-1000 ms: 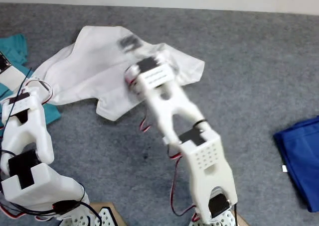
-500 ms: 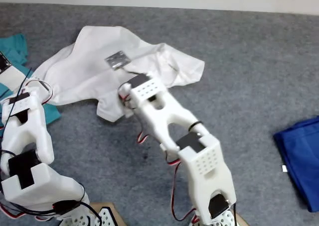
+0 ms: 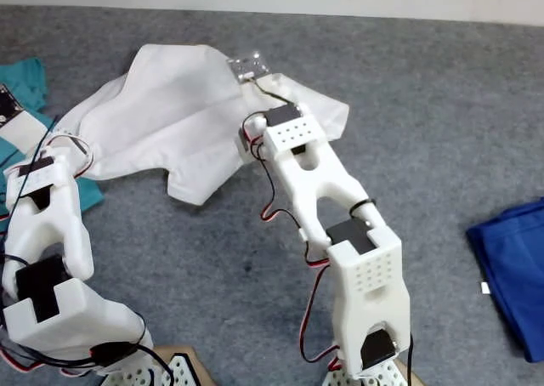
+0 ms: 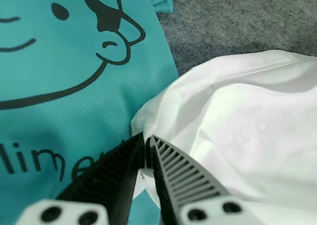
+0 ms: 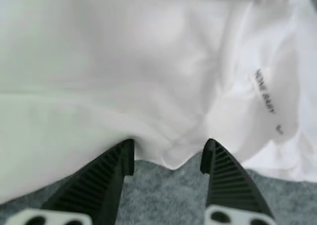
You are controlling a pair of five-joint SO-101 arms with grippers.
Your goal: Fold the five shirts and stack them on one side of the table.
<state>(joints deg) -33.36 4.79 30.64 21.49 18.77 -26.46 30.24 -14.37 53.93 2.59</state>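
Observation:
A white shirt (image 3: 161, 122) lies crumpled at the back left of the grey table (image 3: 425, 131); its hem (image 5: 168, 158) sits between the fingertips of my right gripper (image 5: 168, 153), which is open just above the fabric. The right arm (image 3: 293, 144) stretches from the front to the shirt's right part. My left gripper (image 4: 147, 145) is shut on the white shirt's (image 4: 237, 126) edge, over a teal shirt (image 4: 59, 86) with a black cartoon print. The teal shirt (image 3: 25, 80) lies at the far left, partly under the white one.
A blue shirt (image 3: 510, 267) lies at the right edge of the table. The left arm (image 3: 47, 233) stands at the front left. Bare grey table stretches between the white shirt and the blue one.
The right arm has swung to the right and farther back over the white shirt, with its wrist turned. The left arm and the shirts have kept still.

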